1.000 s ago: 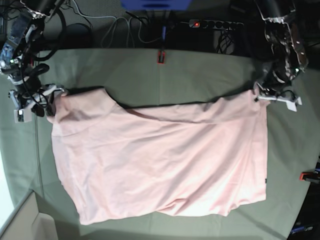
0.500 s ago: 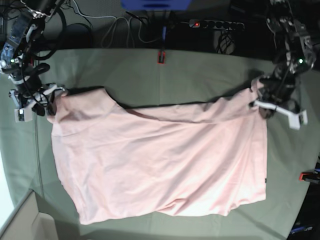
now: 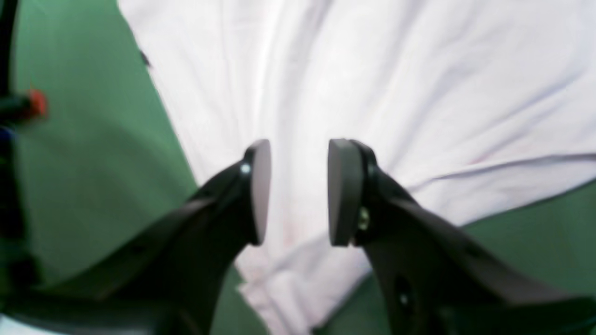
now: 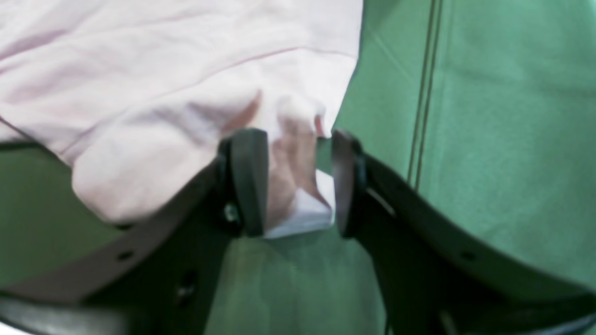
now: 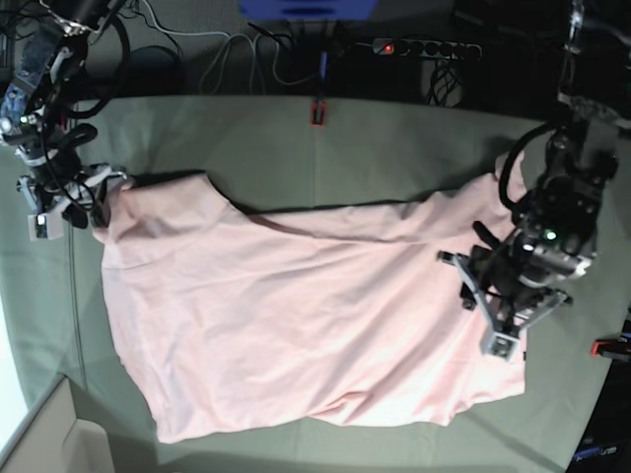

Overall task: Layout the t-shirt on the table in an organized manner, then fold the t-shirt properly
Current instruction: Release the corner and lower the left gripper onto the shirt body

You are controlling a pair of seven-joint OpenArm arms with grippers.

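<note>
A light pink t-shirt (image 5: 306,315) lies spread, plain side up, across the table (image 5: 394,138), its bottom edge near the front of the base view and its upper edge running from one gripper toward the other. The cloth is loosely wrinkled, with a long fold crossing its upper part and a bunched hem at the near lower corner.

On the base view's right, the left gripper (image 5: 498,305) hovers over the shirt's right-hand side, near that edge. Its wrist camera shows the two dark fingers (image 3: 258,190) standing apart with nothing caught between them; pink fabric (image 3: 372,83) fills the space beneath, and green tabletop (image 3: 93,153) shows to either side of the garment's corner. A red clamp (image 3: 35,103) sits at the far left of that view, blurred.

Farther back, at the base view's left, the right gripper (image 5: 69,202) sits at the shirt's upper left corner, a little above the table. Its wrist camera shows the jaws partly closed around a bunched fold of the pink cloth (image 4: 298,158), a white patch of fabric visible at the fold's lower end. The rest of the shirt trails away to the upper left of that view, with stitched green table covering (image 4: 489,116) on the right.

Beyond the table's far edge, another red clamp (image 5: 317,111) and a power strip (image 5: 424,46) with cables lie in shadow.
</note>
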